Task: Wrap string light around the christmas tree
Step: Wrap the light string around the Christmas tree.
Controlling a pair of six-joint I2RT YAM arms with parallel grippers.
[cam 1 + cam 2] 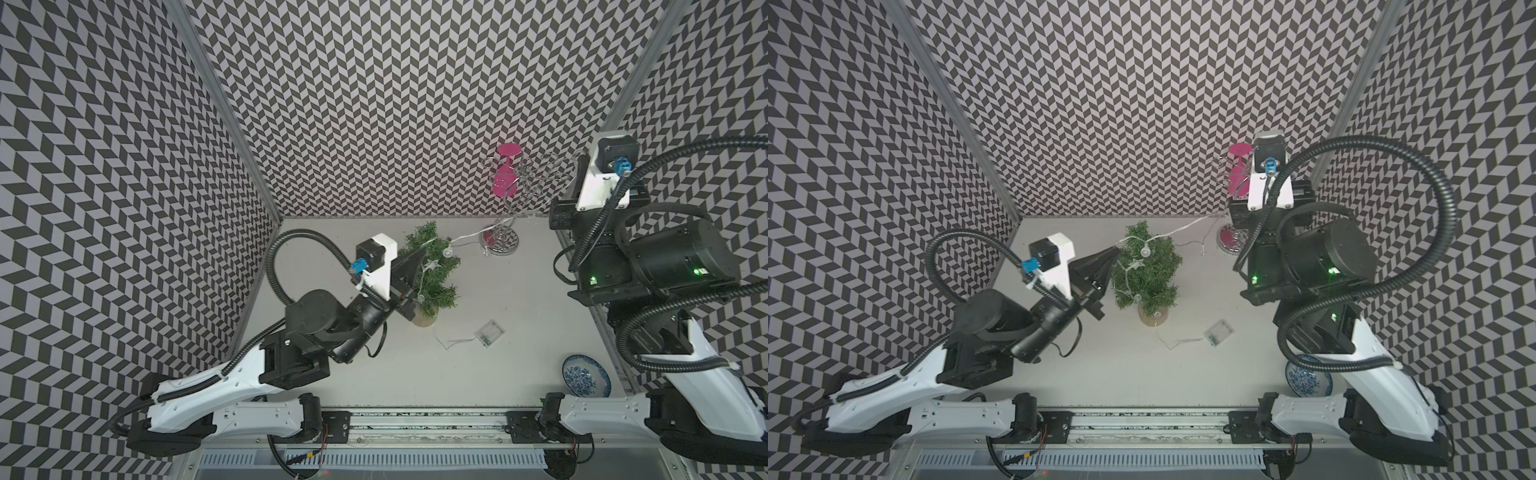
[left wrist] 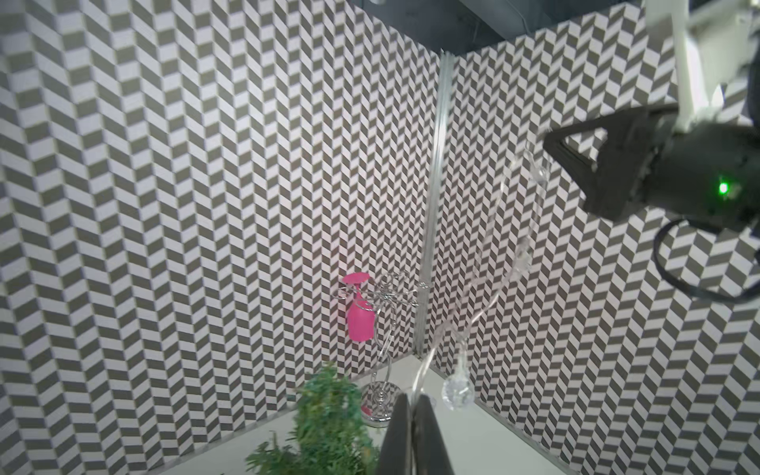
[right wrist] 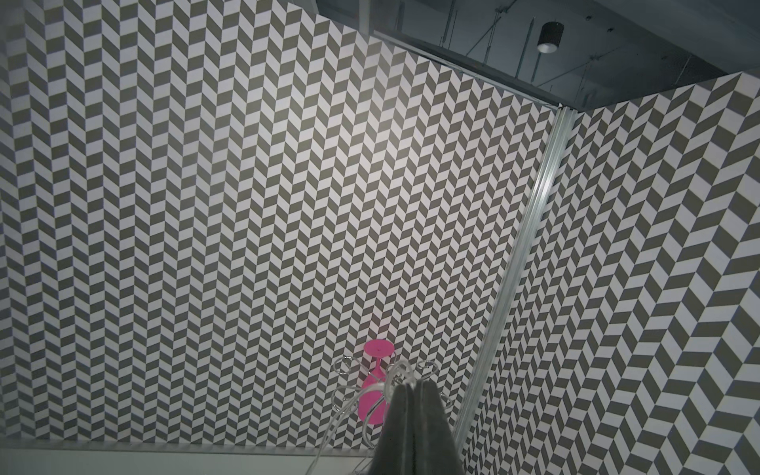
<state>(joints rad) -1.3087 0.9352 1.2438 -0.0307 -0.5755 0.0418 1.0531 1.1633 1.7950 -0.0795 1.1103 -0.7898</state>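
Observation:
The christmas tree (image 1: 436,270) (image 1: 1146,270) is small and green, and stands on a pale wooden base mid-table. The string light (image 1: 469,235) winds down its branches with clear bulbs and a star. One end trails across the table to the clear battery box (image 1: 489,332) (image 1: 1219,332). My left gripper (image 1: 1115,249) (image 2: 412,397) is at the tree's upper left side, shut on the wire. From there the wire rises to my right gripper (image 3: 413,385) (image 2: 550,142). That one is held high near the back right corner and is shut on a loop of the wire.
A silver curly wire rack (image 1: 500,243) stands at the back right with a pink glass (image 1: 505,178) hanging from it, close behind the right gripper. A blue-patterned bowl (image 1: 586,376) sits at the front right. Patterned walls enclose three sides.

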